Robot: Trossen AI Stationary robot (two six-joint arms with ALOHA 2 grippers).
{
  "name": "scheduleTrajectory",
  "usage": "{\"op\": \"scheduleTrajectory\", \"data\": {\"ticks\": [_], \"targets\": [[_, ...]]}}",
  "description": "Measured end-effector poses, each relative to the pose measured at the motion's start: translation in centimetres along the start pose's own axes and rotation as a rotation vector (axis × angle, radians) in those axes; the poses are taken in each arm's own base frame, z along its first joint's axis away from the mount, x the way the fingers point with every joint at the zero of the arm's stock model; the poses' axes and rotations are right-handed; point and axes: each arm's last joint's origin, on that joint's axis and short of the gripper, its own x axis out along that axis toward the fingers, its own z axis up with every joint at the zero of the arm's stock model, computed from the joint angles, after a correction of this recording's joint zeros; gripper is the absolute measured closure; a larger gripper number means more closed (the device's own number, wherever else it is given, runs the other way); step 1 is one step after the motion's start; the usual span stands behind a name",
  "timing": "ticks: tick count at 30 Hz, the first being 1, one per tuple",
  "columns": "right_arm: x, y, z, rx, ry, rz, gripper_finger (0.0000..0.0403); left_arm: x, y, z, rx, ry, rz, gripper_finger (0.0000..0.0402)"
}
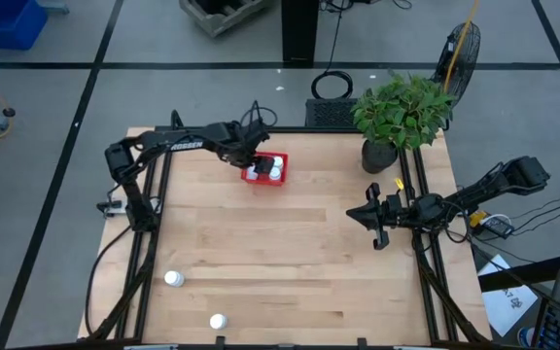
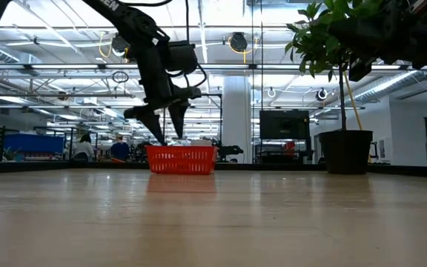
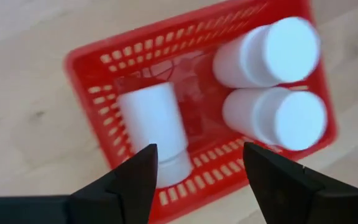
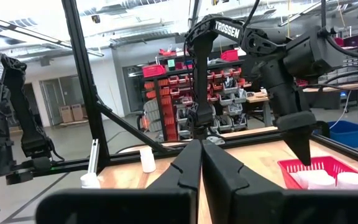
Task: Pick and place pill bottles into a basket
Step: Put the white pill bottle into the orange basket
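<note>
The left gripper's [image 3: 194,177] two dark fingers [image 3: 135,180] stood spread wide apart with nothing between them, poised directly above the small bright red rectangular plastic basket with meshed sides [image 3: 104,68]. In the low view that gripper [image 2: 165,122] hung just over the basket's [image 2: 181,159] rim, not touching it.

Three small white cylindrical pill bottles with white caps were inside the basket. One bottle [image 3: 154,124] lay on its side beneath the open fingers. Two further bottles [image 3: 266,53] [image 3: 278,115] sat side by side, touching, against the opposite wall.

In the high view the basket [image 1: 280,180] was on the light wooden table [image 1: 290,253] at about 12 o'clock from the table's centre, near the far edge, with the left gripper [image 1: 254,156] over it.

Two more white bottles remained on the table, well apart from the basket: one [image 1: 173,279] at about 8 o'clock from centre, the other [image 1: 218,321] at about 7 o'clock, close to the near edge.

The right gripper's [image 4: 201,152] fingers were pressed together, holding nothing. In the high view that gripper [image 1: 372,216] waited at about 3 o'clock, near the table's right side.

A green leafy plant in a black pot [image 1: 379,156] stood at about 1 o'clock, by the far right corner.
</note>
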Motion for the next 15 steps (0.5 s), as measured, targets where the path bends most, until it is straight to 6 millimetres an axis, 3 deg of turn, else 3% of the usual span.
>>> {"op": "scheduleTrajectory", "data": {"ticks": [9, 15], "targets": [[0.0, 0.0, 0.0, 0.000, 0.000, 0.000, 0.0394, 0.0, 0.3, -0.4, -0.011, 0.036, 0.037, 0.0166], [0.0, 0.0, 0.0, 0.000, 0.000, 0.000, 0.0394, 1.8, 0.4, -0.4, -0.010, 0.075, 0.058, 0.0150]]}}
